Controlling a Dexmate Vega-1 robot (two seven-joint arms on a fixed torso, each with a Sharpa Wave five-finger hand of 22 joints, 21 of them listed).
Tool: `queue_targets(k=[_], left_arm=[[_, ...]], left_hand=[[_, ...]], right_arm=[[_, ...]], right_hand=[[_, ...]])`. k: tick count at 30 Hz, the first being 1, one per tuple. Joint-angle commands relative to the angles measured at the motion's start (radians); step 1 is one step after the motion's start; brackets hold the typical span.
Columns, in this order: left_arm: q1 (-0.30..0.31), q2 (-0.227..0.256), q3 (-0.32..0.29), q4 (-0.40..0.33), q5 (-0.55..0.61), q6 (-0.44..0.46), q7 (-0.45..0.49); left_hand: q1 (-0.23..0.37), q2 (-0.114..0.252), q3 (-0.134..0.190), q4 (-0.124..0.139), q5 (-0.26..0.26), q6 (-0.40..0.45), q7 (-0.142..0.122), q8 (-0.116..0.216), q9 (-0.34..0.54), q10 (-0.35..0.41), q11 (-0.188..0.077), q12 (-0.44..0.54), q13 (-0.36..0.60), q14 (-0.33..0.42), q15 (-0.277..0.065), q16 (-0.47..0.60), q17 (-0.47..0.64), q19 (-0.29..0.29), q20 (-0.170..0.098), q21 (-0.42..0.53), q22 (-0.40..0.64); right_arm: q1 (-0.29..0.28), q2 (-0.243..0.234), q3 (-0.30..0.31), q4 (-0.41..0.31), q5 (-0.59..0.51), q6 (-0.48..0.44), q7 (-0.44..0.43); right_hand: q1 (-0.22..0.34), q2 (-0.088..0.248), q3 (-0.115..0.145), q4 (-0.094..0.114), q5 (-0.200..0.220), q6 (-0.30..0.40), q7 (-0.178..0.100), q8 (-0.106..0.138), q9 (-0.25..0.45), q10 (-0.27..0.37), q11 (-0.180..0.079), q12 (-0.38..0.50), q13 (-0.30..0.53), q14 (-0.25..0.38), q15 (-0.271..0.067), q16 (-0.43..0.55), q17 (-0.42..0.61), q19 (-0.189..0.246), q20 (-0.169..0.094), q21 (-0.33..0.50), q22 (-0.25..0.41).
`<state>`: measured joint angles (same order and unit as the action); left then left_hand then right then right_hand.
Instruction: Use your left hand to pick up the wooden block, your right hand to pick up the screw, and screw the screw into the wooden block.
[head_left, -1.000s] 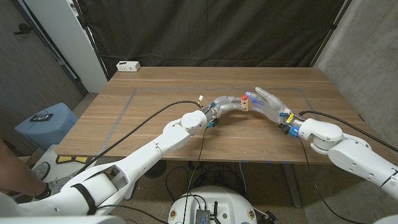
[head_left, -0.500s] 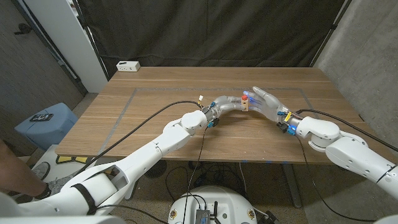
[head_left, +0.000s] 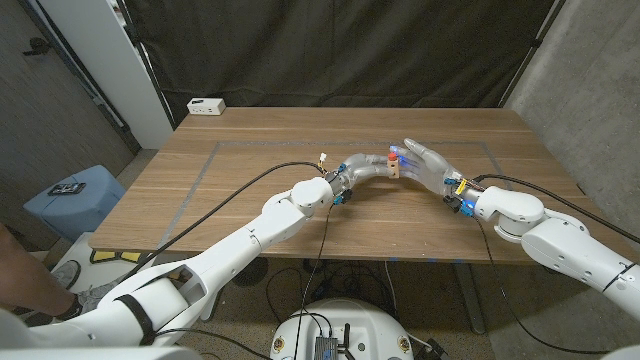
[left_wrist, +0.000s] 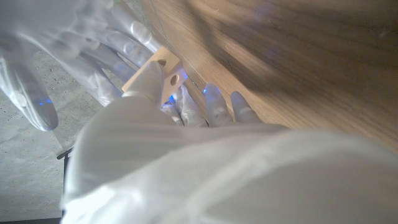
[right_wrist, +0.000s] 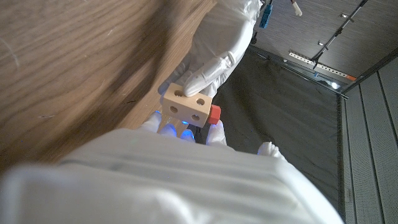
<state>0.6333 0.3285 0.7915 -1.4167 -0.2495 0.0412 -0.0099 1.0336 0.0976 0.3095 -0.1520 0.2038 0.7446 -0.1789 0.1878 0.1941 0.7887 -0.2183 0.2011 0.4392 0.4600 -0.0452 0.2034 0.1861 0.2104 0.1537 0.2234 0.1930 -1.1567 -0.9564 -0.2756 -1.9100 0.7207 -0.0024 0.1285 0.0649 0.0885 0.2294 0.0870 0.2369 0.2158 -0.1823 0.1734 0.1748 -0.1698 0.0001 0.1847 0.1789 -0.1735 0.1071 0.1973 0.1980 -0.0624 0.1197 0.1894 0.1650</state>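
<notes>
Holding one wooden block (right_wrist: 186, 107), left hand (head_left: 366, 167) meets right hand (head_left: 425, 164).

The left hand (head_left: 367, 167) and right hand (head_left: 425, 163) met fingertip to fingertip above the middle of the worktop (head_left: 250, 190), left hand on the left, right hand on the right. The wooden block (head_left: 396, 168) sat between them, held in the left hand's fingers, just before the right hand's fingers. The screw (right_wrist: 214, 113) stood in the block's end, at the right hand's fingertips. Far beyond the left hand, a small box (head_left: 206, 105) lay at the worktop's back left corner.
</notes>
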Motion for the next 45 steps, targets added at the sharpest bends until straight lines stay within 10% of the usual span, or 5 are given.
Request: queue_targets(k=[1, 45], left_arm=[[0.003, -0.001, -0.002, 0.000, -0.002, -0.003, 0.004], [-0.009, -0.013, 0.002, 0.024, -0.003, -0.007, -0.002]], left_hand=[[-0.006, 0.004, 0.005, 0.008, 0.007, -0.003, 0.001, -0.003, 0.001, -0.002, -0.001, 0.006, 0.003, -0.001, -0.043, 0.000, 0.003, 0.005, 0.009, 0.002, 0.002], [-0.011, -0.002, -0.001, 0.002, 0.009, 0.020, 0.012, 0.011, 0.001, 0.006, 0.000, 0.014, 0.002, 0.007, -0.043, 0.006, 0.003, 0.008, 0.006, 0.004, 0.002]], right_arm=[[-0.008, -0.011, 0.003, -0.013, 0.009, -0.006, -0.007], [-0.080, -0.046, 0.044, -0.068, 0.031, -0.001, -0.022]], right_hand=[[-0.011, 0.000, 0.003, 0.004, 0.006, 0.011, -0.002, 0.008, 0.001, -0.190, 0.006, 0.003, 0.002, -0.190, 0.006, 0.002, 0.002, 0.002, 0.005, 0.002, 0.006], [-0.011, 0.001, 0.004, 0.008, 0.010, 0.051, -0.008, 0.020, 0.002, -0.181, 0.008, 0.007, 0.002, -0.184, 0.004, 0.004, 0.002, 0.009, 0.003, 0.004, 0.006]])
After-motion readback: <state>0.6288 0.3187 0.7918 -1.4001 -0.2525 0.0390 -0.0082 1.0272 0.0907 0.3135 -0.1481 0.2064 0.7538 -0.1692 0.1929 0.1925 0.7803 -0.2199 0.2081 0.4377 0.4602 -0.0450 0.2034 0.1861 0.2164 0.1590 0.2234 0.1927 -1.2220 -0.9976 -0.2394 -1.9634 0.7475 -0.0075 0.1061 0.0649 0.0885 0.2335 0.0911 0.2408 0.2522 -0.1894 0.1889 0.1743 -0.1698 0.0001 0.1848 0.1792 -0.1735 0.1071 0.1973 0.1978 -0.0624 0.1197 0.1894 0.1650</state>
